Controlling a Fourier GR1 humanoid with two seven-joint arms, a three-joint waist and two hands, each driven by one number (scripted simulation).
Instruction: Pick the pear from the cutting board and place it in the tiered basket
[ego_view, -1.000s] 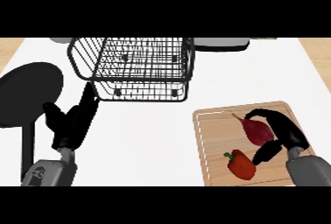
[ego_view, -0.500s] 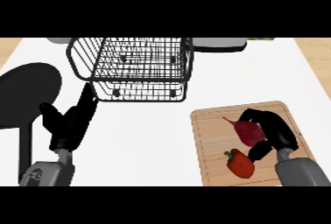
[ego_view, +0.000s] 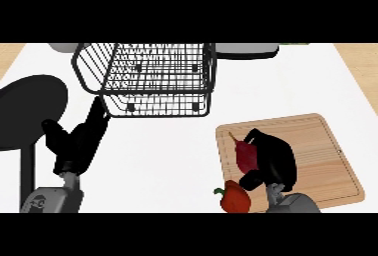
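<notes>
Grasping is the step in hand: right hand (ego_view: 272, 159) curls round the dark red pear (ego_view: 244, 154) on the cutting board (ego_view: 325, 150), near right. Left hand (ego_view: 77, 140) rests open, fingers straight. Next, I'd say, lift and carry far-left to the tiered basket (ego_view: 148, 77), clearing its rim

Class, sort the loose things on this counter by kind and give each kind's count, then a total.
Fruit and vegetables: 2, a dark red pear and a red pepper
Cutting boards: 1
Wire baskets: 1
Pans: 1
Grey things cut off at the far edge: 2
Total: at least 7
</notes>
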